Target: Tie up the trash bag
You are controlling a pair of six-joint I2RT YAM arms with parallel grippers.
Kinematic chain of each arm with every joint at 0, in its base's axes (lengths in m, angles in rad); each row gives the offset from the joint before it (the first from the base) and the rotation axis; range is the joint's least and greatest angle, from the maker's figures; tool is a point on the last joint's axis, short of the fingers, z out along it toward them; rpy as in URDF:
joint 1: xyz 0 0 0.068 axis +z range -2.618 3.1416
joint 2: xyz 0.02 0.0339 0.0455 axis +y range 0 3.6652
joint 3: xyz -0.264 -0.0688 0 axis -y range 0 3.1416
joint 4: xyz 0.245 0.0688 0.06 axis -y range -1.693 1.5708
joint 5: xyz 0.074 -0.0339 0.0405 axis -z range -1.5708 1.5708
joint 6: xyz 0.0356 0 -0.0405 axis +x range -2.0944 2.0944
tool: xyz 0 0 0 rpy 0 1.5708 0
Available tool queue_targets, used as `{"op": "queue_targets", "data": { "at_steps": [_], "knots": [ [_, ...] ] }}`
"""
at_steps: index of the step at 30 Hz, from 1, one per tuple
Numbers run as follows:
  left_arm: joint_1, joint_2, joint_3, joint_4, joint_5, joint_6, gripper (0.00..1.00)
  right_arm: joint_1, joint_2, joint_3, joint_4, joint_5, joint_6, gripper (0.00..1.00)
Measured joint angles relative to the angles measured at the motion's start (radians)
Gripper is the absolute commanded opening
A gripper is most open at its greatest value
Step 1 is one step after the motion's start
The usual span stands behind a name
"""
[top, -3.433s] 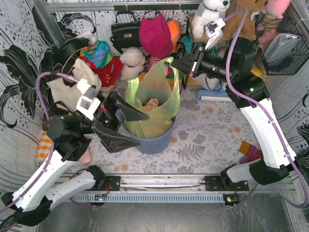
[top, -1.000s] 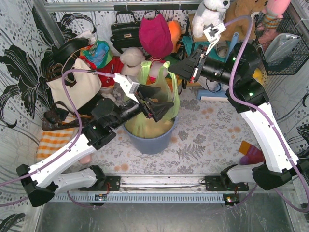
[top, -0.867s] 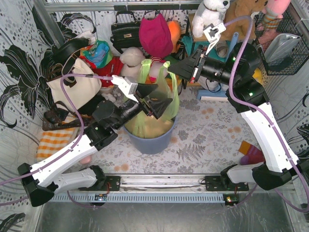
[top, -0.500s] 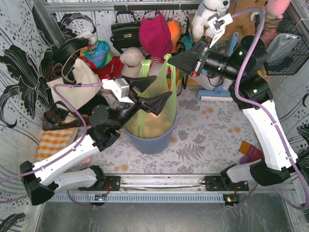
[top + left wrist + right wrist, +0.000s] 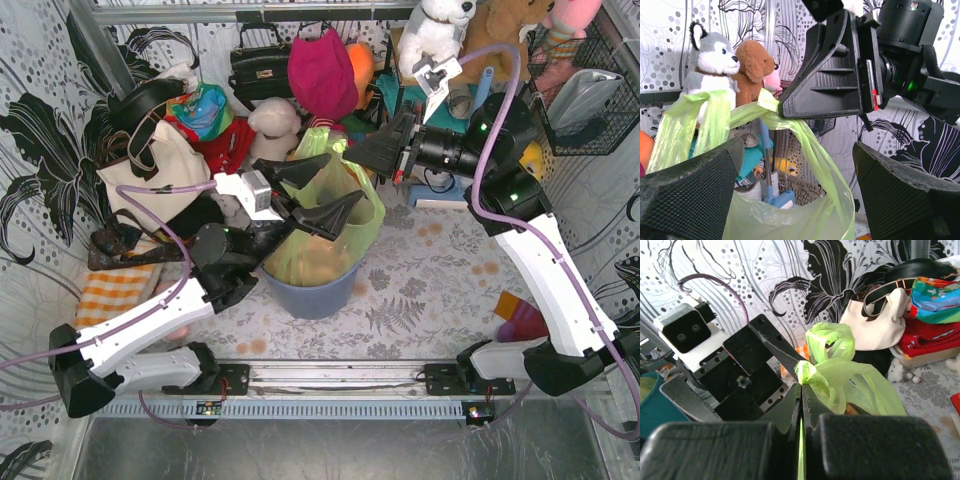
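Grey floral cloth [image 5: 430,290] surrounds bin [image 5: 320,295] holding trash bag [image 5: 362,212]

Blue-grey bin [image 5: 318,296], cream tote [image 5: 146,180], perhaps husky plush [image 5: 711,56]

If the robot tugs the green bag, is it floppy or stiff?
Probably very floppy: the trash bag bunches into a thin strip where the right gripper pinches it, and its loose handle hangs limp. It is likely light for its size, since only crumpled paper shows through. Being thin, glossy plastic, it may also be slippery.
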Motion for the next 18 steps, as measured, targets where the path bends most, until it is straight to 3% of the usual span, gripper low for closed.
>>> {"op": "queue_targets", "data": {
  "at_steps": [18],
  "knots": [
    [-0.052,0.022,0.002,0.043,-0.085,0.169,0.98,0.0,-0.045,-0.006,0.052,-0.051,-0.019,0.0]
  ]
}}
